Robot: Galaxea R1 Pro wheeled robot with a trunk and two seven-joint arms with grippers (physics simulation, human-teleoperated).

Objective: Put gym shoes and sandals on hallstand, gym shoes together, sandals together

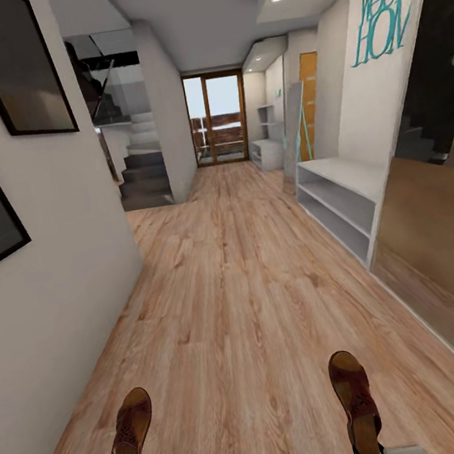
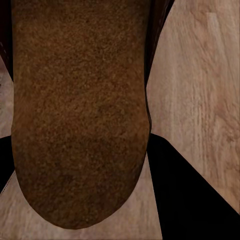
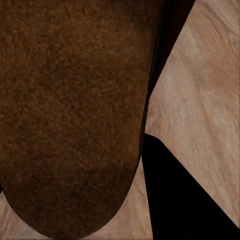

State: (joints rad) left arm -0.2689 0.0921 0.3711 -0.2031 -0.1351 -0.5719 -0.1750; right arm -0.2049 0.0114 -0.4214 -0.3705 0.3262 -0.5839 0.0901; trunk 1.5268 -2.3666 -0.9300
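Sandals of dark reddish-brown woven leather, one per arm, ride low in the head view: the left sandal (image 1: 129,434) and the right sandal (image 1: 356,397), both toes forward above the light wood-plank corridor floor (image 1: 233,313). Each wrist view looks onto a grainy brown sole (image 2: 80,110) (image 3: 70,115). Each sandal seems clamped at its heel end, though the fingers themselves are hidden, so I cannot tell their set. These look light, flat and fairly stiff in the sole (the straps likely soft), so the heel suits gripping. A white low two-tier rack (image 1: 339,199) stands ahead on the right.
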